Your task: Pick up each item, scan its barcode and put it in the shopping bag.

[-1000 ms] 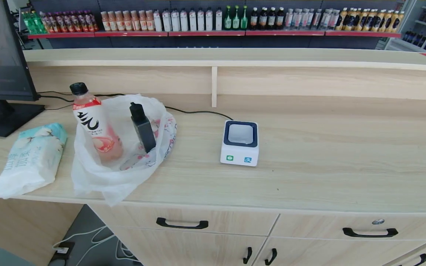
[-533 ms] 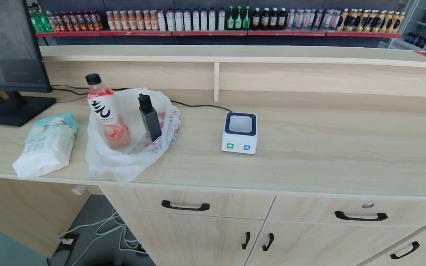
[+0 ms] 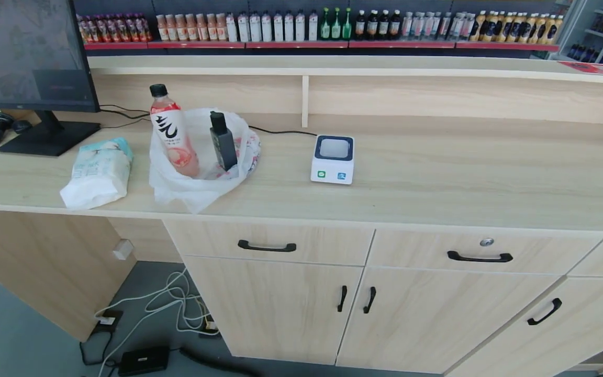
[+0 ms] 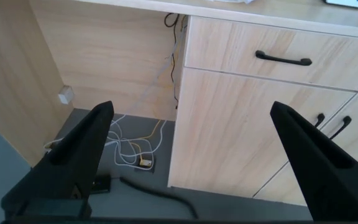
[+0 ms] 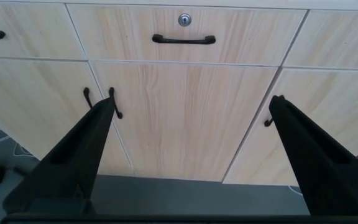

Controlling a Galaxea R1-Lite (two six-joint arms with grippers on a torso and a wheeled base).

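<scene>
Down by the cabinet doors (image 5: pixel 185 118), the left gripper (image 4: pixel 191 109) and right gripper (image 5: pixel 191 99) hang wide open, empty. Well above them, left of the shopping bag (image 3: pixel 186 186), lies the tissue pack (image 3: pixel 97 170), unbagged. Likely next: lift the left gripper to it, then on to the barcode scanner (image 3: pixel 333 159).

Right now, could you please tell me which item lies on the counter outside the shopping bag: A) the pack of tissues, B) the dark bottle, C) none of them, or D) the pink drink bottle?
A: the pack of tissues lies on the counter beside the shopping bag, while the pink drink bottle and the dark bottle stand inside the bag.
</scene>
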